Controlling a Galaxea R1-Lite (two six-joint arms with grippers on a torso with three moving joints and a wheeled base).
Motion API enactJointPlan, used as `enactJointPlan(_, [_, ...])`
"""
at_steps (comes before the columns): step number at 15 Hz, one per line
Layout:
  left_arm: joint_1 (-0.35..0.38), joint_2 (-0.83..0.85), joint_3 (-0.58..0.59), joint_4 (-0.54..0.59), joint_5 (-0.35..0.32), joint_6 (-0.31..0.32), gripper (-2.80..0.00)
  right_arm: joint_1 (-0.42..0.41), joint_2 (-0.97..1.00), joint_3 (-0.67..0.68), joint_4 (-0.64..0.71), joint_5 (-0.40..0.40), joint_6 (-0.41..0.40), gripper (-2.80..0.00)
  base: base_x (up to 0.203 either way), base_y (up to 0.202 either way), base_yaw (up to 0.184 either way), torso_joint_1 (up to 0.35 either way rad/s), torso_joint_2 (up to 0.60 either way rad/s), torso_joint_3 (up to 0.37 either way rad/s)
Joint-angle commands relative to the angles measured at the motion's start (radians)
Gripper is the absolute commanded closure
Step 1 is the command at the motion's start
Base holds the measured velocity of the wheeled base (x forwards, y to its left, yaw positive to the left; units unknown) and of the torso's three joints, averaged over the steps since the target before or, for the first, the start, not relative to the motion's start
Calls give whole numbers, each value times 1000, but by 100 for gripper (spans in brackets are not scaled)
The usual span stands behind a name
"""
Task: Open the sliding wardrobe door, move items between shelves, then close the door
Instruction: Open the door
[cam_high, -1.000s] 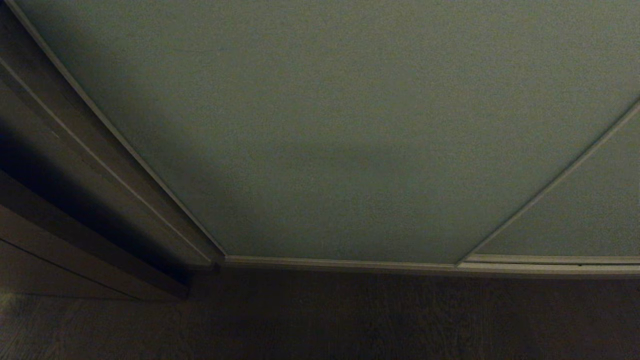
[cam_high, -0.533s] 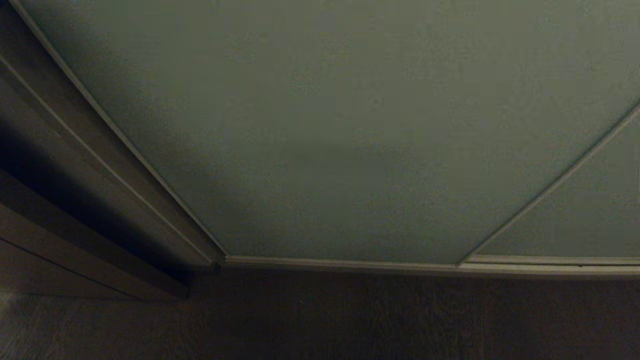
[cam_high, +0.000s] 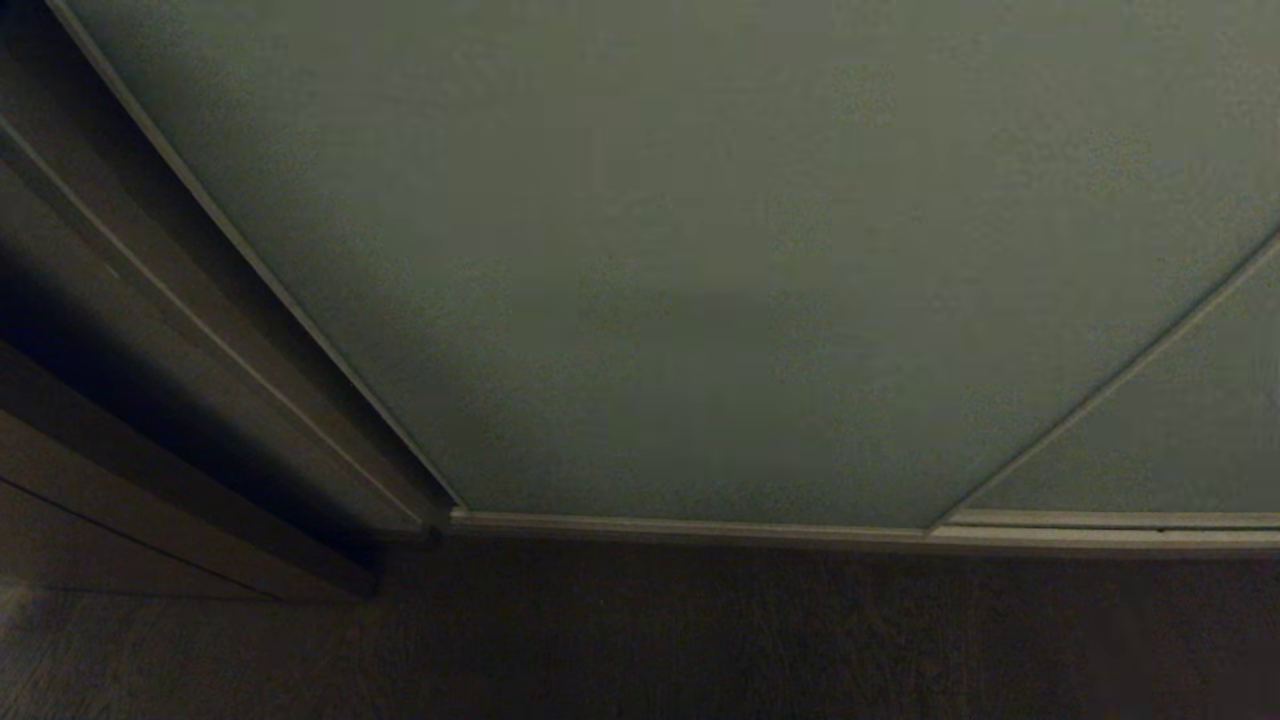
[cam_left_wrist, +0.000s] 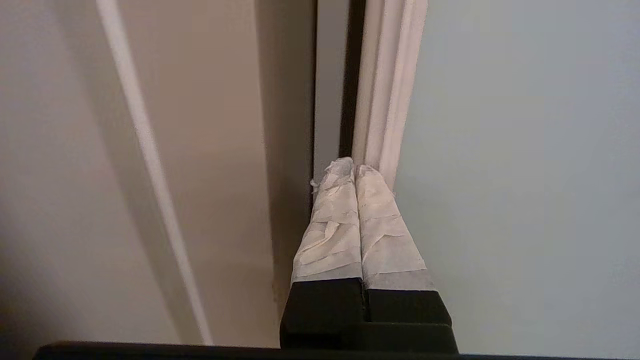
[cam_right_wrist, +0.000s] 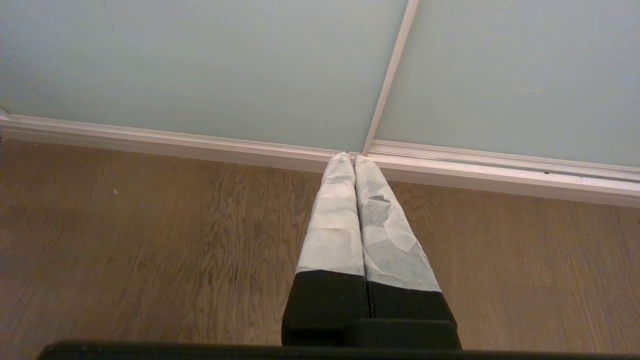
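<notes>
Big pale grey-green sliding wardrobe door (cam_high: 700, 260) right in front, filling most of the head view. Thin cream frame (cam_high: 690, 526) along its bottom edge, sitting just above the dark wooden floor (cam_high: 700, 640). Beige wall on the left side of the door. Second grey-green door panel (cam_high: 1170, 440) off to the right, behind a thin cream strip. No arms in the head view.

Left gripper (cam_left_wrist: 354, 167) up close to the door's left edge. Taped white fingers (cam_left_wrist: 332, 220) pressed tight together, nothing between them. Fingertips right at the dark narrow gap (cam_left_wrist: 350, 75) between the door's cream edge strip (cam_left_wrist: 387, 85) and the beige side wall (cam_left_wrist: 210, 125). Door panel on one side of the fingers, beige wall on the other. Hard to say whether the tips touch the strip or only sit just beside it.

Right gripper (cam_right_wrist: 354, 157) low, pointing toward the floor rail (cam_right_wrist: 200, 145) at the bottom of the door. Its taped fingers (cam_right_wrist: 335, 220) together too, holding nothing. Tips in line with the spot where the two door panels meet, above the brown floorboards.
</notes>
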Motion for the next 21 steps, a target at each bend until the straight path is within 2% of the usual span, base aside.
enactJointPlan(1, [20,-56,10,-1,8,-1,0,0,0,0,0,1,-1,0,0,0,0,0,0,0])
enactJointPlan(5, [29,-81,31,45,12,2,0,0,0,0,0,1,-1,0,0,0,0,0,0,0])
enactJointPlan(8, [28,-39,25,71,2,1,0,1,0,0,0,1,-1,0,0,0,0,0,0,0])
enactJointPlan(13, [18,84,-67,96,-44,-19,0,1,0,0,0,1,-1,0,0,0,0,0,0,0])
enactJointPlan(16, [-17,107,-122,132,-53,-17,0,1,0,0,0,1,-1,0,0,0,0,0,0,0])
enactJointPlan(21, [-97,92,-132,149,-61,-3,0,0,0,0,0,1,-1,0,0,0,0,0,0,0])
